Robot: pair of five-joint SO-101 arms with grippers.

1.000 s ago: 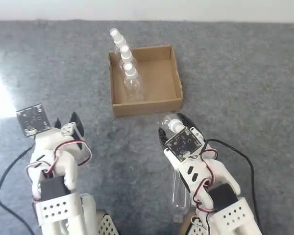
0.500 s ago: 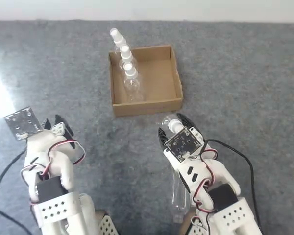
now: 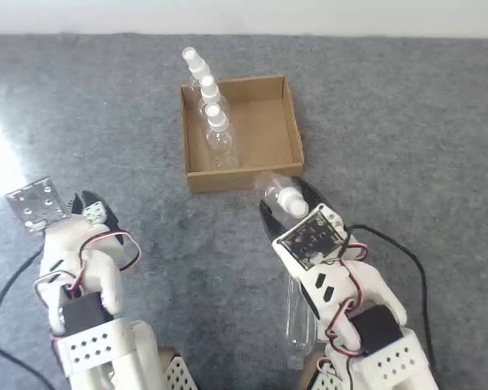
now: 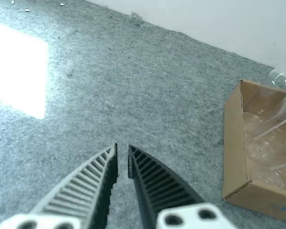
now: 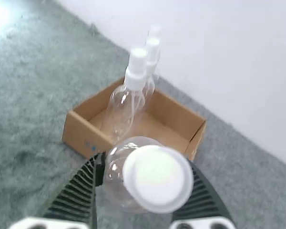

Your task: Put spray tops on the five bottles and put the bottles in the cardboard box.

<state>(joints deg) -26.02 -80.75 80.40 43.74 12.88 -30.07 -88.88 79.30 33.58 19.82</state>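
My right gripper (image 3: 286, 200) is shut on a clear bottle (image 3: 272, 188) with a white spray top, held tilted just in front of the cardboard box (image 3: 242, 175). In the right wrist view the bottle's cap (image 5: 155, 179) sits between the fingers (image 5: 81, 191), facing the camera, with the box (image 5: 83, 136) beyond. Three capped bottles (image 3: 218, 134) stand in a row along the box's left side. Another clear bottle (image 3: 298, 318) lies on the carpet, partly under the right arm. My left gripper (image 3: 89, 201) is shut and holds nothing, low over the carpet at the left (image 4: 122, 151).
Grey carpet (image 3: 390, 122) covers the table. The right half of the box floor (image 3: 264, 126) is bare. A bright light patch (image 4: 19, 71) lies on the carpet at the far left. A white wall (image 5: 238, 57) runs behind the box.
My right gripper has lifted the capped bottle. The left arm moved slightly left.
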